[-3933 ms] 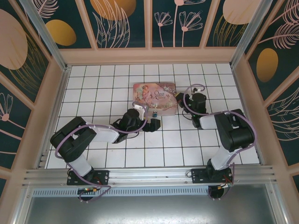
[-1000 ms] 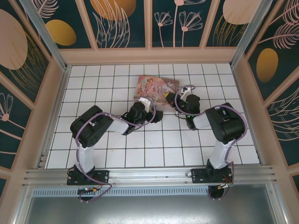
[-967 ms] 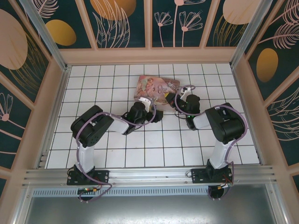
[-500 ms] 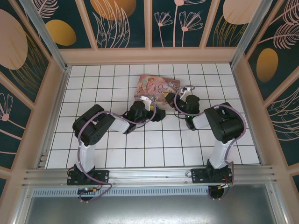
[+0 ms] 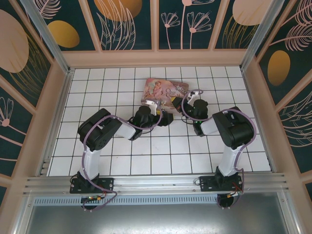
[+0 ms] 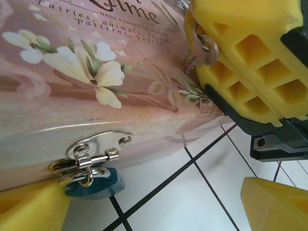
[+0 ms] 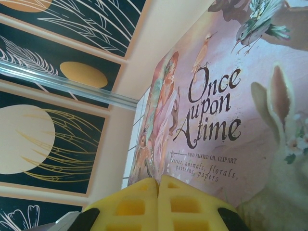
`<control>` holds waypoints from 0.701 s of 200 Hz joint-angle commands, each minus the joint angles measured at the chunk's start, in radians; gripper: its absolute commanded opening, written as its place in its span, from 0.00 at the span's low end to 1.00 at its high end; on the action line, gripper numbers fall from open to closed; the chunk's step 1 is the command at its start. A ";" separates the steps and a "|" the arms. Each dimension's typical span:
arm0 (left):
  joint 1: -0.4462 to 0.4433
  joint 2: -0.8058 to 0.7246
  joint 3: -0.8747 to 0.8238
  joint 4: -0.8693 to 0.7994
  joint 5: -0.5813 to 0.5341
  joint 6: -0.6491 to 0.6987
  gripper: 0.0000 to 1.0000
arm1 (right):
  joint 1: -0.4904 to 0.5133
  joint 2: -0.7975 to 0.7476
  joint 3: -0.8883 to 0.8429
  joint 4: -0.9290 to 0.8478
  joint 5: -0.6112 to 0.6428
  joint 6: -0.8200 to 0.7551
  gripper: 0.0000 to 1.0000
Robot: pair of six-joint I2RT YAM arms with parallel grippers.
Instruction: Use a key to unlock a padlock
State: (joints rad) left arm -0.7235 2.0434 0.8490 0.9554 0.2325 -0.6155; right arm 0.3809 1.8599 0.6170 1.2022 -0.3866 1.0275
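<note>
Hanging from hasp [image 6: 91,153] on front of pink tin box [image 6: 96,72], blue padlock [image 6: 94,184] is above tiled bench [image 6: 192,202]. Left claw [image 6: 154,207] gapes wide, empty, one finger just beside padlock. Right claw [image 7: 158,185] pinched tight on key [image 6: 204,48], above box lid, near its front corner.

Pose: left arm [image 5: 100,131] folded, elbow high, forearm running right and forward. The left tool [image 5: 165,118] sits low, jaws spread wide, yellow fingers [image 6: 29,207] far apart. The right arm [image 5: 233,127] is bent, wrist reaching left. The right tool [image 5: 179,103] is pressed closed, pinching the key [image 6: 204,45]. Both tools are near each other.
</note>
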 commanded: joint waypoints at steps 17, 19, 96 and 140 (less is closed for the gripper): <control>-0.001 0.021 -0.016 0.116 0.038 -0.033 0.91 | 0.017 0.037 0.001 -0.030 -0.002 0.006 0.00; -0.002 0.017 -0.017 0.120 0.039 -0.034 0.90 | 0.017 0.037 0.001 -0.031 -0.002 0.005 0.00; -0.002 -0.060 -0.097 0.217 0.033 -0.104 0.87 | 0.019 0.042 0.004 -0.029 0.003 0.009 0.00; -0.001 -0.006 -0.061 0.199 0.019 -0.107 0.88 | 0.025 0.045 0.000 -0.025 0.004 0.012 0.00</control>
State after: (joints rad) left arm -0.7235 2.0117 0.7528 1.1179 0.2543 -0.7128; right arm 0.3828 1.8675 0.6182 1.2167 -0.3832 1.0279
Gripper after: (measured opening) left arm 0.879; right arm 0.049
